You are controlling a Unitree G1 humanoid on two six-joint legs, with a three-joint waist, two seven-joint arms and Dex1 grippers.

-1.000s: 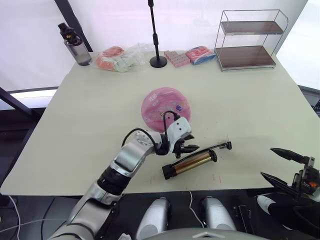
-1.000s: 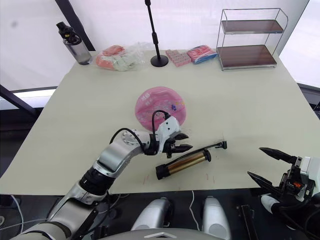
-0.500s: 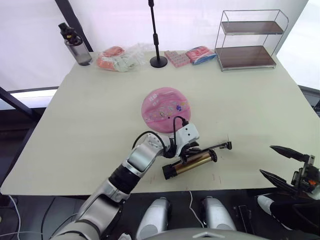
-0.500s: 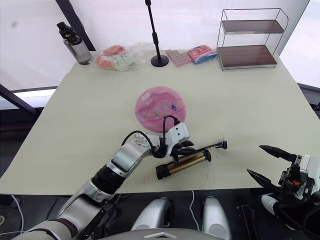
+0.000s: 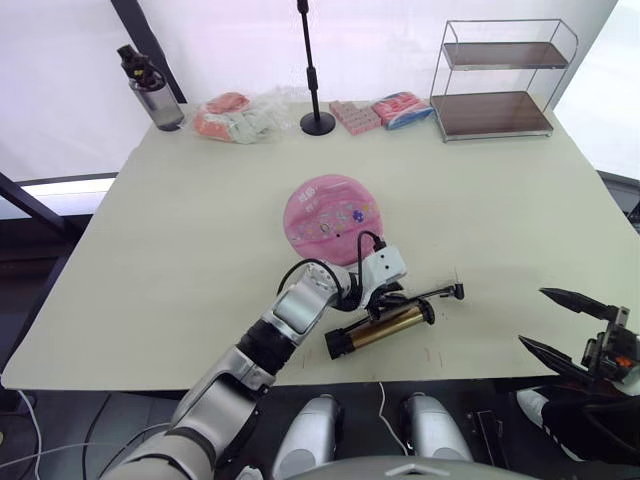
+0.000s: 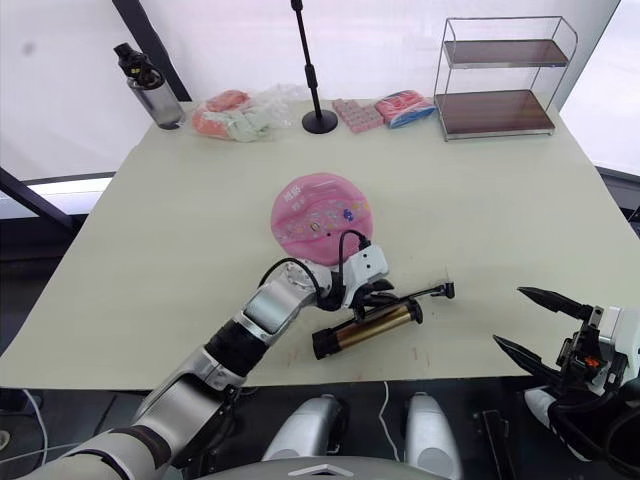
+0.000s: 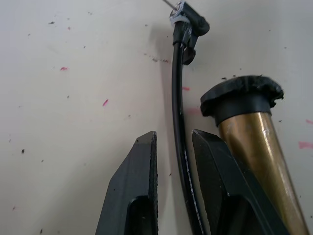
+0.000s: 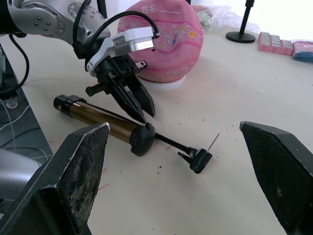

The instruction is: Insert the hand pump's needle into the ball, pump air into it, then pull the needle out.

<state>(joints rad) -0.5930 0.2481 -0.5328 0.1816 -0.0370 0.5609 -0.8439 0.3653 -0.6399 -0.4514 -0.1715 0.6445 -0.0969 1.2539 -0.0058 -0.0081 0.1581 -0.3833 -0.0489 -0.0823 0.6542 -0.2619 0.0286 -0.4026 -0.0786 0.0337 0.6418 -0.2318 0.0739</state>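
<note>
- Left gripper [image 7: 172, 147]: black fingers part-open, straddling the thin black hose [image 7: 179, 117] of the gold-bronze cylindrical hand pump [image 5: 380, 328].
- Right gripper [image 6: 535, 325]: fingers spread wide, holding nothing, off the table edge.
- Pink sticker-printed rubber ball [image 5: 331, 218]: just behind the pump.

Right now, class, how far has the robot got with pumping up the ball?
Nothing is finished. The left gripper has its fingers either side of the pump's hose, not yet closed. The needle lies on the table, away from the ball. Inserting, pumping and withdrawing remain.

Ball [image 8: 168, 41] carries printed characters near top — "姓名:" ("Name:"), then a blank line; nothing else legible.
</note>
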